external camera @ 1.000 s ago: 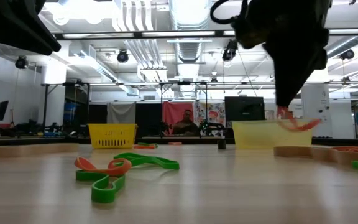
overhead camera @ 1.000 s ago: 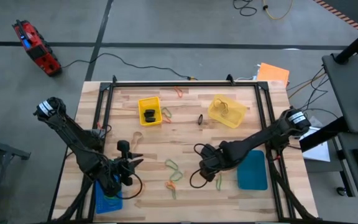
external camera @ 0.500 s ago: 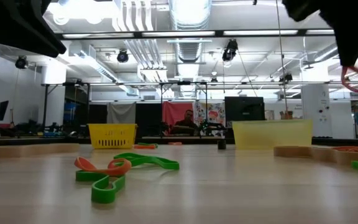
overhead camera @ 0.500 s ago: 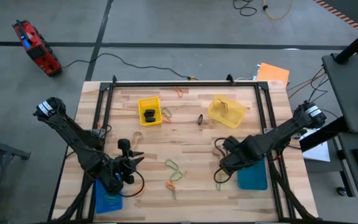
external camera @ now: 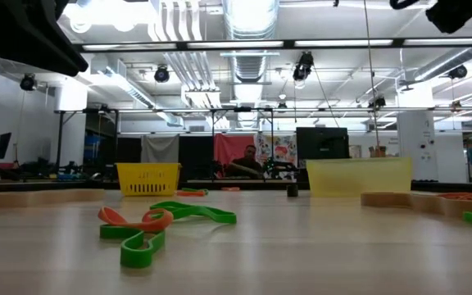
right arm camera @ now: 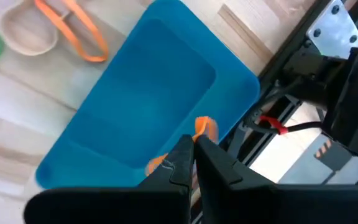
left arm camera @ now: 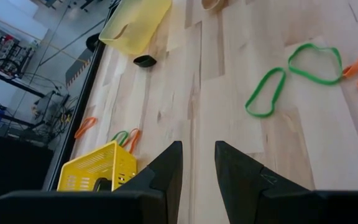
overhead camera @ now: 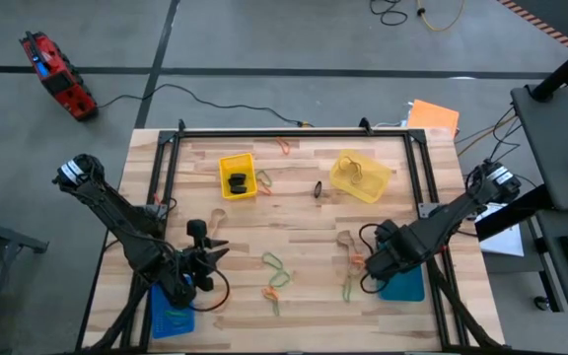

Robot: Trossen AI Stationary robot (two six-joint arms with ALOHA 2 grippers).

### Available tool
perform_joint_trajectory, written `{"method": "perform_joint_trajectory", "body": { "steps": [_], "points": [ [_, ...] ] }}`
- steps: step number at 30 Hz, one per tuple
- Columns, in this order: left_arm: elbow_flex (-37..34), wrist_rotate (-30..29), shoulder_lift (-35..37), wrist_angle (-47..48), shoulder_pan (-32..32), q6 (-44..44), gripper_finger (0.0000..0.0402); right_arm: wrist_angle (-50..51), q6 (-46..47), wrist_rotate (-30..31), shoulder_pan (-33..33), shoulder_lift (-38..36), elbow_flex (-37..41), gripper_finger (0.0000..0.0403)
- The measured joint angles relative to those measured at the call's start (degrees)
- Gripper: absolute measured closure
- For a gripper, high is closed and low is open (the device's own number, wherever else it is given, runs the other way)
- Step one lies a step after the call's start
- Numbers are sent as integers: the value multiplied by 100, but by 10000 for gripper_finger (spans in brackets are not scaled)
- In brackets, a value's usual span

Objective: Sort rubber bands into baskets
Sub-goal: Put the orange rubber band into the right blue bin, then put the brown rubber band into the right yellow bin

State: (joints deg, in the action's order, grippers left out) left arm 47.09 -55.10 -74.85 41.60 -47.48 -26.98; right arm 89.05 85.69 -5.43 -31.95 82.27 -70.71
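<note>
One orange rubber band (right arm camera: 204, 127) is pinched in the clenched right hand (right arm camera: 193, 152) above the teal basket (right arm camera: 148, 93); released off-centre, it could snag a fingertip or bounce onto the counter (overhead camera: 304, 222).

Two dark, near-black arms of jointed segments, thick at the joints, slimmer between. Pale silver-white band on the outer shoulder joint of each arm, showing in the high view. Thin black cables looped loosely beside the wrist links. Left gripper (left arm camera: 196, 168): two matte black, flat fingers tapering to blunt tips, set on a broad black bar. Right gripper (right arm camera: 192, 152): the same black wedge-shaped fingers, edges smooth, faces plain and unmarked.
</note>
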Motion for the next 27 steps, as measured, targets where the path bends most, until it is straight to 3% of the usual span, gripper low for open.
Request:
{"method": "perform_joint_trajectory", "body": {
  "steps": [6,14,17,22,24,27],
  "points": [
    [0,3,0,-1,9,-40,322,-285,62,137,-19,-8,173,382],
    [0,3,0,0,42,-59,322,-341,83,297,-19,-3,369,322],
    [0,3,0,0,143,-75,322,-641,-177,1212,-20,-2,377,301],
    [31,10,67,-71,568,103,322,-2450,-2037,3481,71,-6,383,284],
    [108,49,83,-212,791,402,322,-3323,-3128,3851,194,-9,425,283],
    [250,56,92,-409,1097,991,322,-4264,-4650,3908,380,-9,552,286]
  ]
}}
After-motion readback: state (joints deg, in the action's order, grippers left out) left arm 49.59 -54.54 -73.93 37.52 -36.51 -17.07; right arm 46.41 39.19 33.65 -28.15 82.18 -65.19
